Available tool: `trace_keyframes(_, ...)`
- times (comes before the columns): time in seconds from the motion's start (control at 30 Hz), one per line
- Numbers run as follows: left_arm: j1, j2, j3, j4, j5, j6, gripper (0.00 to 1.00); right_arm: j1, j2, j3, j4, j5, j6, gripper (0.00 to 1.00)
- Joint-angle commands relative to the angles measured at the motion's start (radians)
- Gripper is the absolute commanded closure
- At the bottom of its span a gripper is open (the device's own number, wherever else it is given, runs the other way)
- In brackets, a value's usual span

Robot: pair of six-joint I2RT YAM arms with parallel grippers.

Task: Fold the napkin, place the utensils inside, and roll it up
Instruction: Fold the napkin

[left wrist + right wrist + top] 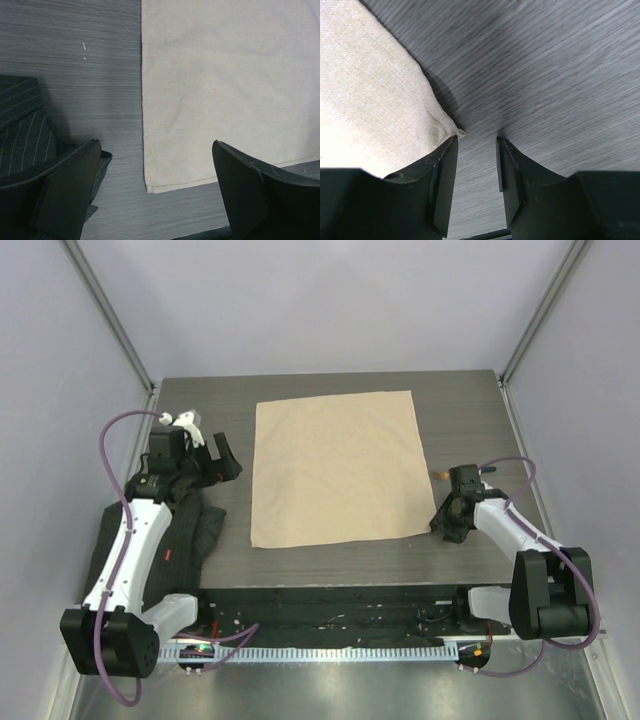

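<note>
**Overhead and wrist views of the workspace.** The table (470, 400) is a dark grey surface with a fine wood-like grain. It is enclosed on three sides by plain pale walls (320, 300), and slim metal posts (110, 315) rise at the far corners. Along the near edge a black strip (330, 605) runs between the arm bases. Nearer still lies a band of brushed metal (330, 690). Purple cables (105, 455) loop from each arm.

The napkin (335, 468), a beige woven cloth, lies flat and unfolded at the middle of the table, slightly askew to the table edges. A stitched hem runs along its near side in the left wrist view. A dark striped cloth (200, 535) lies crumpled at the near left, partly beneath the left arm and apart from the napkin. A small tan object (438, 474) just beside the right wrist is too small to identify.

The left gripper (222, 462) stands beside the napkin's left edge. In its wrist view the jaws are spread wide and hold nothing, and the napkin's near left corner shows between the two fingers. The right gripper (447, 525) is down at the napkin's near right corner. Its jaws stand part-way apart, with bare table showing in the gap. The tip of the corner touches the end of one finger and is not pinched.
</note>
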Motion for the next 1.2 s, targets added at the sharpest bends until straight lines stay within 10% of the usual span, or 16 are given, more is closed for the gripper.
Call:
trace_keyframes(0.0, 0.002, -0.015, 0.003, 0.025, -0.004, 0.018, 0.0, -0.002, -0.019, 0.019, 0.034, -0.025, 0.024, 0.56)
trace_keyframes(1.17, 0.002, -0.024, -0.018, 0.039, 0.024, 0.018, 0.0, -0.002, 0.049, 0.022, 0.069, -0.002, -0.013, 0.63)
